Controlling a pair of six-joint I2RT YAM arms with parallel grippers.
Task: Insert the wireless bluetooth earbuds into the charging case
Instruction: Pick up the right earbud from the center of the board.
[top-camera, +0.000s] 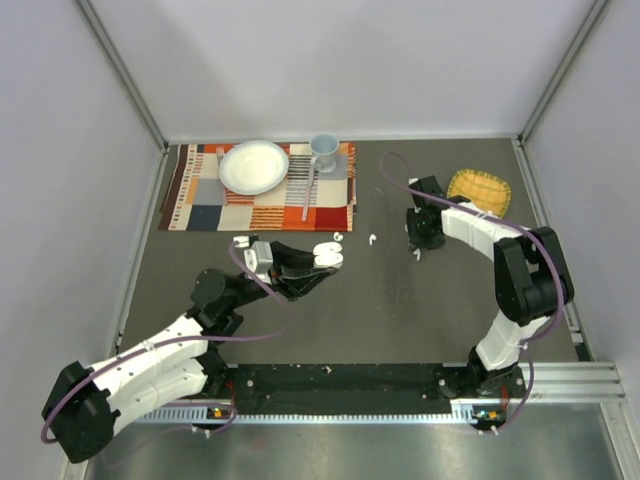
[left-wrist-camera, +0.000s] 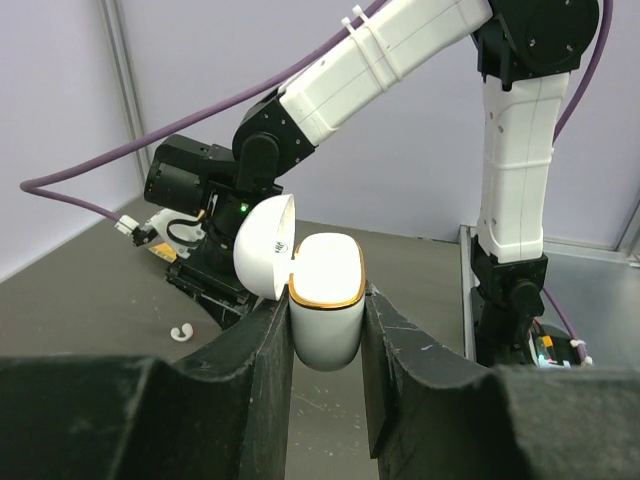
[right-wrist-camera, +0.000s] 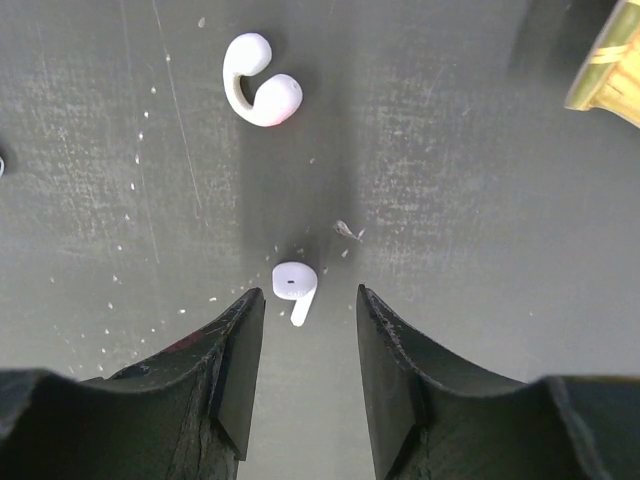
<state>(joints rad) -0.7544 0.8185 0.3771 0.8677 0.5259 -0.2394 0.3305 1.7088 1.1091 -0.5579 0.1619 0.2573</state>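
Your left gripper (left-wrist-camera: 326, 335) has its black fingers (left-wrist-camera: 265, 370) clamped on the two sides of the charging case (left-wrist-camera: 328, 280), which stands upright between them at the centre of the left wrist view. Its lid (left-wrist-camera: 262, 245) stands open, tipped to the left of the frame, and a gold band rims the mouth of the lower half. At the lower left of that view a curved earbud (left-wrist-camera: 181, 332) lies on the dark table (left-wrist-camera: 100, 290).

Your right gripper (right-wrist-camera: 308, 295) points straight down with its fingers apart. A stemmed earbud (right-wrist-camera: 292, 283) lies on the table in the gap at the tips, nearer the finger on the left of the frame; contact with either finger does not show clearly. A hook-shaped earbud (right-wrist-camera: 260, 90) lies at the upper left of that view, well apart from the fingers.

From above, you see the case just left of centre, a white earbud (top-camera: 338, 237) just above it and a second white earbud (top-camera: 372, 240) to the right, between the two grippers. A placemat (top-camera: 200, 205) with a plate (top-camera: 253, 166) and a cup (top-camera: 323, 150) fills the upper left; a yellow woven tray (top-camera: 478, 190) sits at the upper right.
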